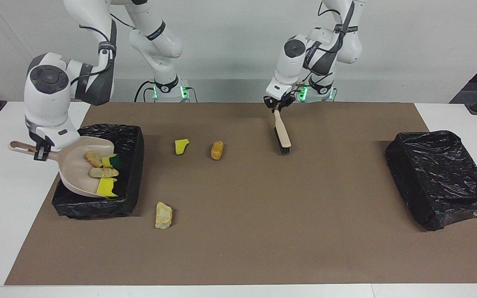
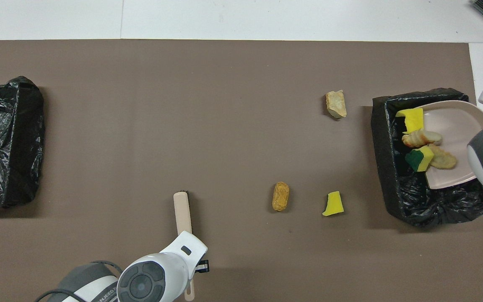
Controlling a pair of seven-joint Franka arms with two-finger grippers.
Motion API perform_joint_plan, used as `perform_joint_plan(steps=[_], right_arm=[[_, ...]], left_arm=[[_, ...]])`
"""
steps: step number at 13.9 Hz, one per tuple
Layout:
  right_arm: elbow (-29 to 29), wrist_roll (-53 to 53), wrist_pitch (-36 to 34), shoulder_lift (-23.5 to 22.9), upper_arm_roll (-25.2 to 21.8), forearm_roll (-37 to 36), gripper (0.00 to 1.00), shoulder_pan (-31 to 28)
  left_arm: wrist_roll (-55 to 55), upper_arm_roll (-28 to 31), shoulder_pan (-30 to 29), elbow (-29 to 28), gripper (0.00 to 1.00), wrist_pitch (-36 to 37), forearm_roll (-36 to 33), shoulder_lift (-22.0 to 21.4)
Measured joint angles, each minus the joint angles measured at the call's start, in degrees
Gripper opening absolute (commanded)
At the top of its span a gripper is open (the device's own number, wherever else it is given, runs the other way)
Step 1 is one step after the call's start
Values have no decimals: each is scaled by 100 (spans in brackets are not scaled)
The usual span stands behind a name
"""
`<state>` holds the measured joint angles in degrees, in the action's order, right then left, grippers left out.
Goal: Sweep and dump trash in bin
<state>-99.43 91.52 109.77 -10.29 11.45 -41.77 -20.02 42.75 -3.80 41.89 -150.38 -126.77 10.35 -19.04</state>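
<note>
We tip the beige plastic dustpan point(image 1: 83, 169), handle clamped in our right end effector point(image 1: 39, 152), over the black-lined bin point(image 1: 128, 165) at the worktop's right-arm end, spilling light, soft, crumbly sponge-and-bread trash scraps point(image 1: 102, 173); our left end effector point(image 1: 278, 106) grips the beige-handled brush point(image 1: 283, 134).

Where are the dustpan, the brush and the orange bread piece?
dustpan point(image 1: 72, 167): facing view, bare inside of the pan, tilted over the bin.
brush point(image 1: 282, 131): facing view, middle of its beige handle.
orange bread piece point(image 2: 280, 196): overhead view, its middle, lying on the mat.
</note>
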Motion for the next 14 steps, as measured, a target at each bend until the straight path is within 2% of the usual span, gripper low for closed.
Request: perform_joint_plan(steps=[5, 6, 7, 8, 9, 11, 14], right_arm=[[-2, -444, -547, 480, 2, -776, 0, 381], [11, -445, -566, 589, -3, -810, 0, 382], [64, -445, -635, 665, -9, -818, 0, 381], [129, -445, -699, 718, -7, -818, 0, 381], [204, -471, -733, 748, 1, -815, 0, 382], [341, -829, -888, 752, 99, -587, 0, 386], [394, -1753, -988, 735, 332, 256, 0, 400]], left_arm=[[0, 0, 0, -1, 0, -22, 6, 0], [0, 0, 0, -2, 9, -39, 7, 0], [0, 0, 0, -2, 44, -46, 8, 0], [0, 0, 0, -2, 97, -48, 9, 0], [0, 0, 0, -1, 100, -48, 9, 0], [0, 27, 0, 67, 100, 1, 12, -5], [1, 118, -217, 570, 100, 571, 15, -14]])
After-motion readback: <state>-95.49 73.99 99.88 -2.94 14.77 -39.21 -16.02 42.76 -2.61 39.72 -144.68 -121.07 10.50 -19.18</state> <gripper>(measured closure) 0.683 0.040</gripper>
